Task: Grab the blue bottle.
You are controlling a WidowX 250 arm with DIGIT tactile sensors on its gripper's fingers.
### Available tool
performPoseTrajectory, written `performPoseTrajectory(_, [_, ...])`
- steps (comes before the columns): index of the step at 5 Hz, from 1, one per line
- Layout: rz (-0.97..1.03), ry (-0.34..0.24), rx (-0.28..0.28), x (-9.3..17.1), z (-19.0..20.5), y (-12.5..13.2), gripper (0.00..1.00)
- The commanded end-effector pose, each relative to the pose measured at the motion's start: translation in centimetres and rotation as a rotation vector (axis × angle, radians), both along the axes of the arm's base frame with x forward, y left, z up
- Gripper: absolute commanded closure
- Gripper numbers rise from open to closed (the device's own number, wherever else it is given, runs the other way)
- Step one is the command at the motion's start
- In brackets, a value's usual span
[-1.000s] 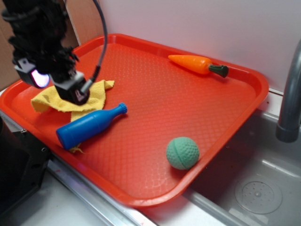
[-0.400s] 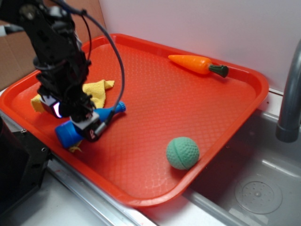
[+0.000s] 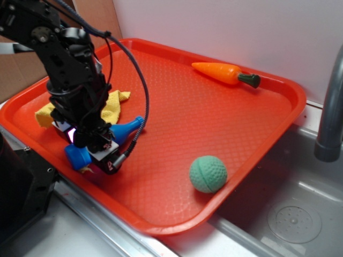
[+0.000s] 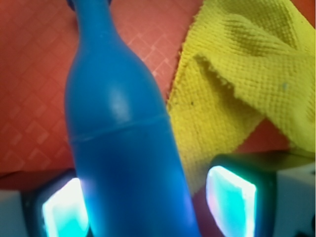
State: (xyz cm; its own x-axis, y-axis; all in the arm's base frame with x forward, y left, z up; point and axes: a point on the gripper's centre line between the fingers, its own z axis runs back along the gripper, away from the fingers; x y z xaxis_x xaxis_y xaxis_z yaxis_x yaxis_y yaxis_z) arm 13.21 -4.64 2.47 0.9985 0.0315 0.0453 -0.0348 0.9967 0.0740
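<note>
Now the gripper (image 3: 95,150) has come lower, its spread fingers (image 4: 232,200) straddling the bottle (image 4: 123,153) lying at the tray's (image 3: 177,128) near-left edge beside the cloth (image 4: 237,94); before, it hung above. Farther off, the ball (image 3: 208,174) and carrot (image 3: 225,73) lie unmoved.

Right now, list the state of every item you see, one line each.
blue bottle: lying on its side, between the claw's fingers
claw: open, straddling the bottle body
yellow cloth: crumpled, beside the bottle
carrot: lying flat, far corner
green ball: resting alone
tray: flat, holding everything
</note>
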Motion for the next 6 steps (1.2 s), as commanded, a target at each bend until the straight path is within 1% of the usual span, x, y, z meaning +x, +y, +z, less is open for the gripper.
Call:
performPoseTrajectory(1, [0.046,-0.033,-0.015,1.2,2.4,0.4,1.00])
performPoseTrajectory(2, [0.082,-0.058,-0.040,2.1,5.6,0.8,1.00])
performPoseTrajectory(3, [0.146,-0.087,-0.063,3.4,10.2,2.1,1.00])
performPoseTrajectory(4, [0.188,-0.104,-0.096,3.7,13.8,3.4,1.00])
performPoseTrajectory(5, [0.233,-0.116,-0.120,3.6,16.3,4.4,1.00])
performPoseTrajectory(6, [0.216,-0.077,-0.127,3.8,17.8,5.4,1.00])
